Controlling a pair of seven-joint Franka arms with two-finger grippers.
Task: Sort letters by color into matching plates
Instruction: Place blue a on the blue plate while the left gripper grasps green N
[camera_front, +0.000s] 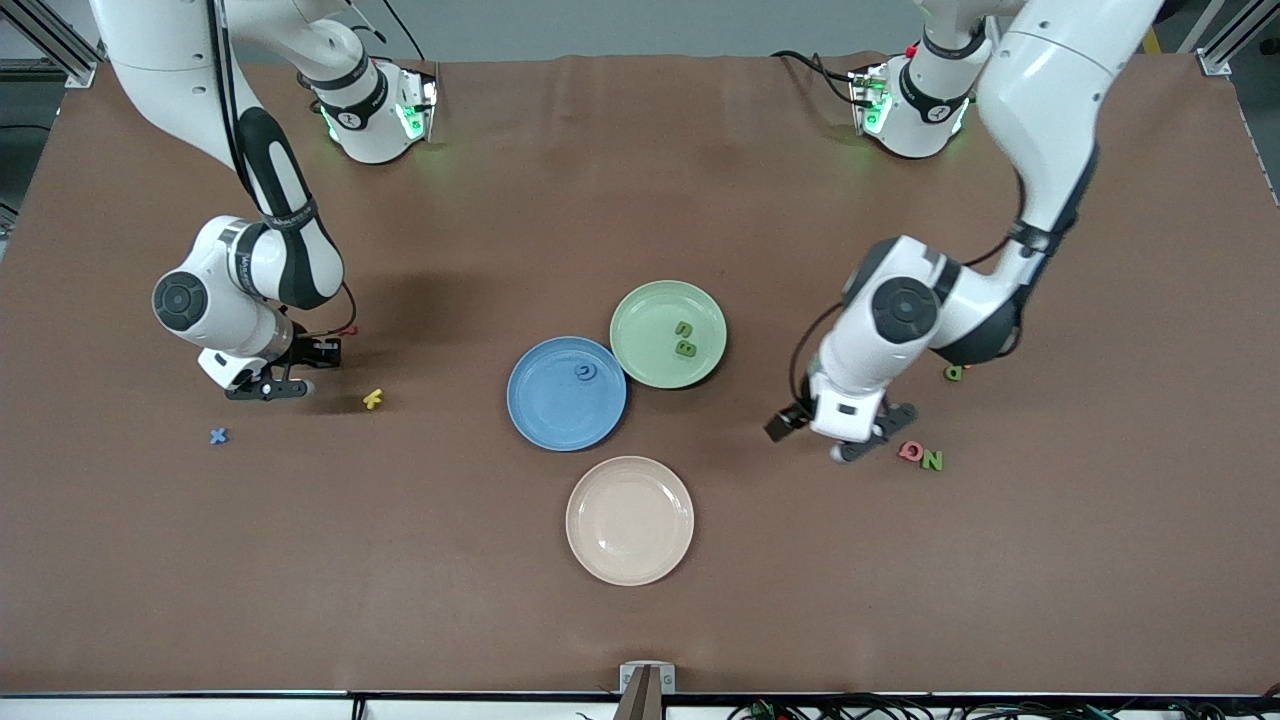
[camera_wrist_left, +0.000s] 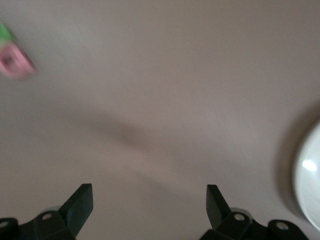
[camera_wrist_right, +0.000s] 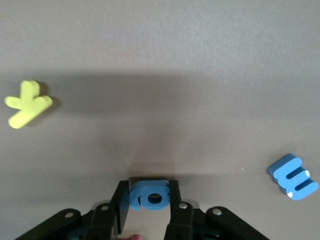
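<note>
The front camera looks down from high across the worktop (camera_front: 640, 620), facing both bases. Each wrist camera looks close along its tool at the worktop; the right one shares the yellow letter (camera_front: 373, 399).

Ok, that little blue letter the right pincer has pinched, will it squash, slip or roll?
The blue letter sits edge-on between the right pincer's fingers and looks like thick foam, so it probably gives slightly. Its matte surface suggests little slipping. Flat-sided, it would likely flop over rather than roll if dropped.
</note>
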